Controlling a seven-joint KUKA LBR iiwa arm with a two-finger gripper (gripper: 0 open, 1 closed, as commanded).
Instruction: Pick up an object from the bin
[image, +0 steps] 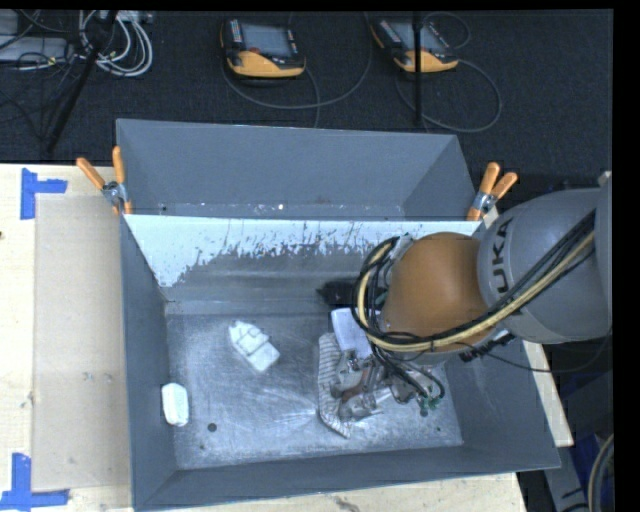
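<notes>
The claw (362, 392) is down on a grey crinkled packet (330, 368) at the near right of the bin (300, 180), open or closed I cannot tell; next, probably, a firm grip and a lift.

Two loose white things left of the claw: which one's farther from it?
The smooth white oblong by the left wall of the bin; the crumpled white lump lies mid-floor, closer to the claw.

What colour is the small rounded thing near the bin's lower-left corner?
The small rounded thing is plain white, clearest in the camera view.
</notes>
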